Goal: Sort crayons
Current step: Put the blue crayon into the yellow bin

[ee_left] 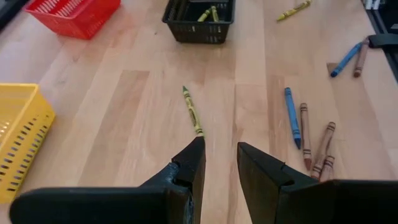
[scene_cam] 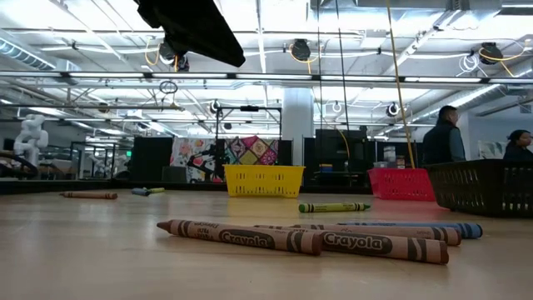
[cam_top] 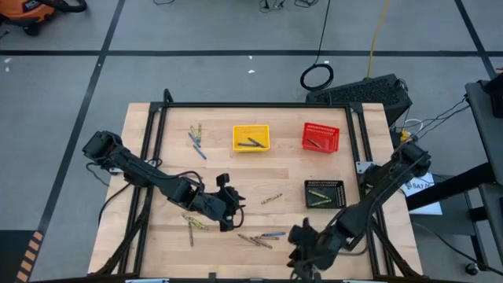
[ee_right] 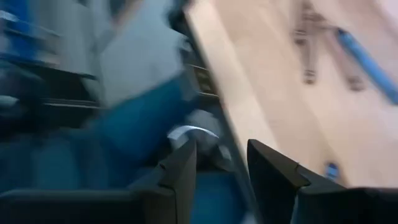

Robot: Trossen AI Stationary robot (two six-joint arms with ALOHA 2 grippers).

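Although a few crayons already lie in the baskets — one or two in the yellow basket (cam_top: pixel 251 137), one in the red basket (cam_top: pixel 320 137) and some yellow-olive ones in the black basket (cam_top: pixel 324 192) — most are loose on the table (cam_top: pixel 149 251), so the sorting looks less than half done. A brown and blue cluster (cam_top: pixel 260 238) lies near the front edge, a single yellow-olive crayon (cam_top: pixel 272 198) sits mid-table, another small group (cam_top: pixel 194 224) lies front left, and a few (cam_top: pixel 196 139) rest beside the yellow basket. The left gripper (ee_left: pixel 218 163) hovers over the middle of the table, jaws apart and empty, the yellow-olive crayon just ahead of it. The right gripper (ee_right: pixel 219 163), jaws also apart and empty, hangs at the front edge, partly off the table. The middle of the board is open; the front cluster lies close to the edge and between both arms — I judge that the tightest spot
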